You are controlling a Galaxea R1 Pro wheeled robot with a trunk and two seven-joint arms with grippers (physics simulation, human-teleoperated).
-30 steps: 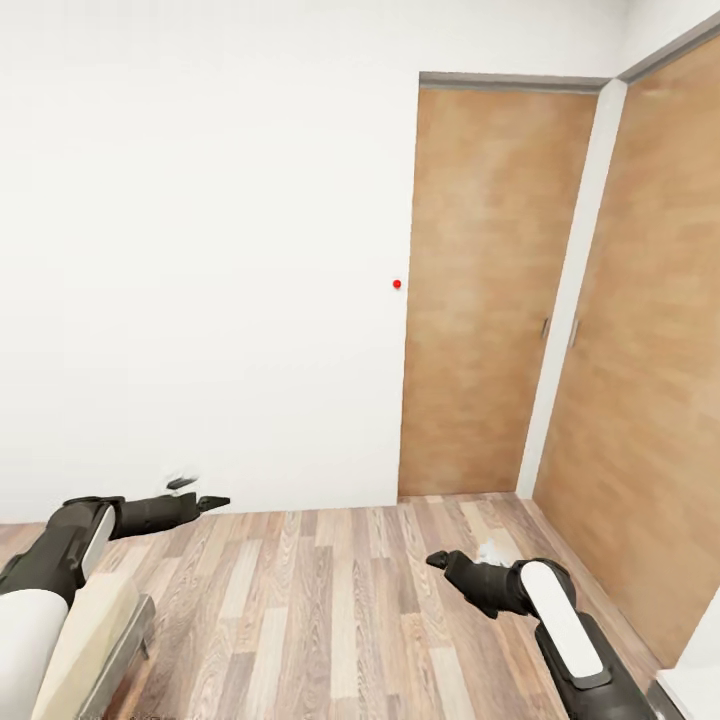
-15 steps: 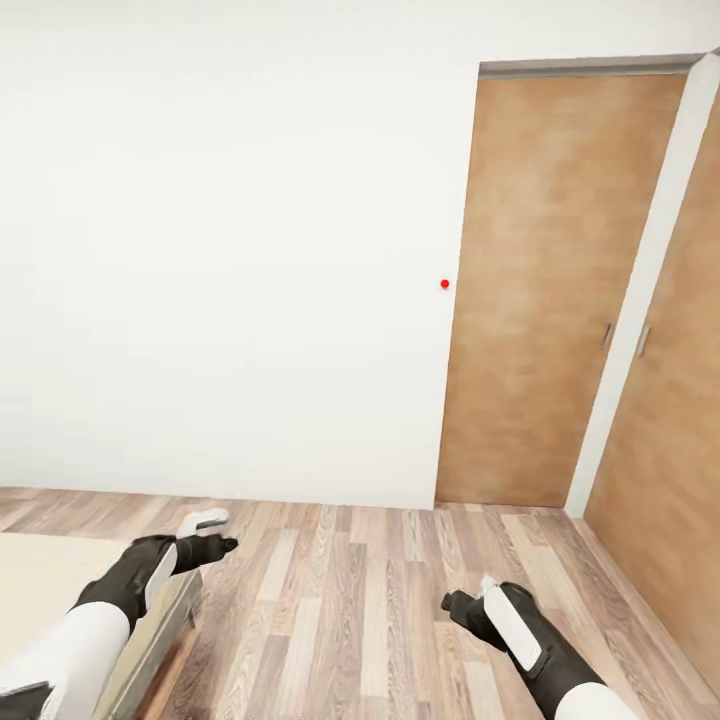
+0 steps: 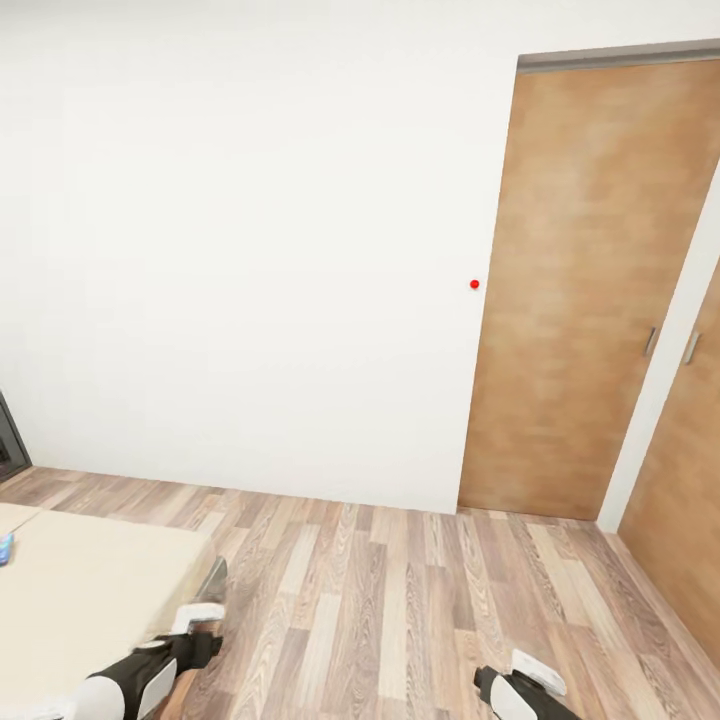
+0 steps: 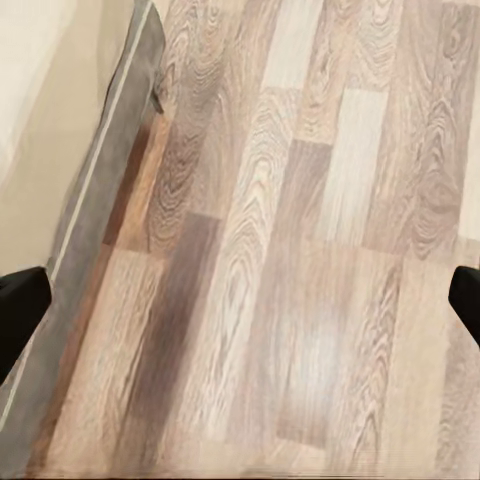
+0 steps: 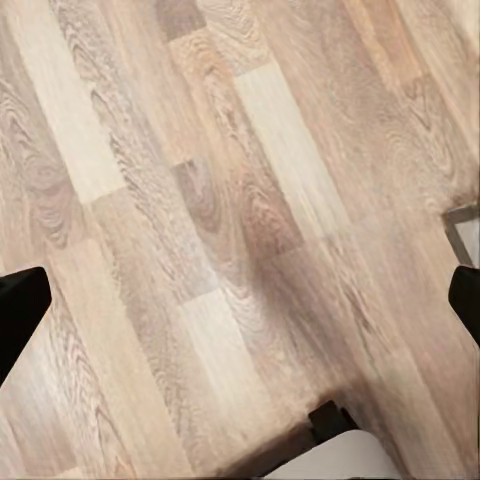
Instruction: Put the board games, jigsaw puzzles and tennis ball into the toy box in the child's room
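The bed (image 3: 90, 590) with its plain cream top fills the lower left of the head view. A small blue thing (image 3: 4, 548) lies on it at the picture's left edge, too cut off to name. My left gripper (image 3: 203, 628) hangs low beside the bed's corner; the left wrist view shows it open (image 4: 240, 310) over bare plank floor, next to the bed's grey side rail (image 4: 100, 200). My right gripper (image 3: 505, 685) sits low over the floor, also open (image 5: 240, 305) with nothing between its fingers. The table and the toy box are out of view.
A white wall faces me, with a red dot (image 3: 474, 284) on it. Wooden doors (image 3: 590, 290) stand at the right. A dark frame (image 3: 10, 440) shows at the far left. Wood-plank floor (image 3: 400, 600) stretches between the bed and the doors.
The camera has swung left: the doors slid to the right and more of the bed came into view. Both arms now sit lower in the picture.
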